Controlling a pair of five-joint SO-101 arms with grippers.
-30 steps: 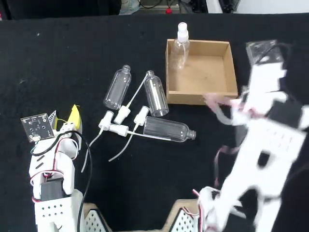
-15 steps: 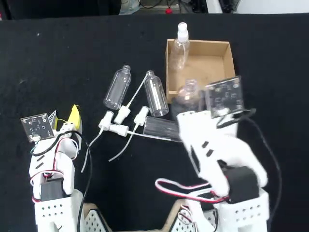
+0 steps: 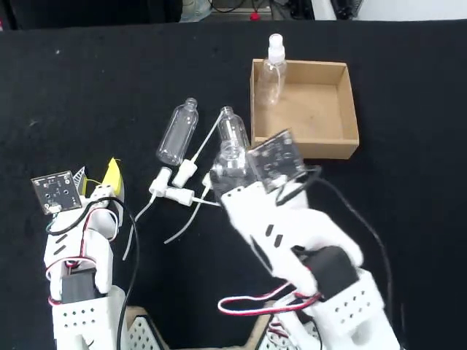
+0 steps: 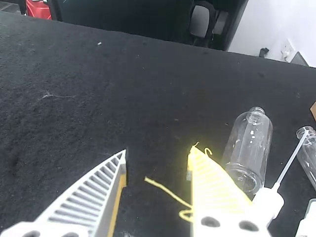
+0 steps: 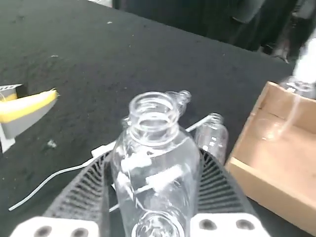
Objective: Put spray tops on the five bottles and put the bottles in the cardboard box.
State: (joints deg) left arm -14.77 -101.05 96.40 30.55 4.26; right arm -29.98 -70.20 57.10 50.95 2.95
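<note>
Bottle (image 5: 155, 143), uncapped and neck-up, is sitting clamped in your right gripper (image 5: 154, 157), hanging over the loose spray tops (image 3: 179, 186) near the cardboard box (image 3: 305, 149). Your left gripper (image 4: 158, 152) is partly open, gripping nothing, low over the table (image 3: 73, 73), well apart.

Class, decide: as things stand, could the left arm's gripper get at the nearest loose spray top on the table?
Probably yes. The left gripper is open and empty, and nothing stands between it and the nearest spray top.
</note>
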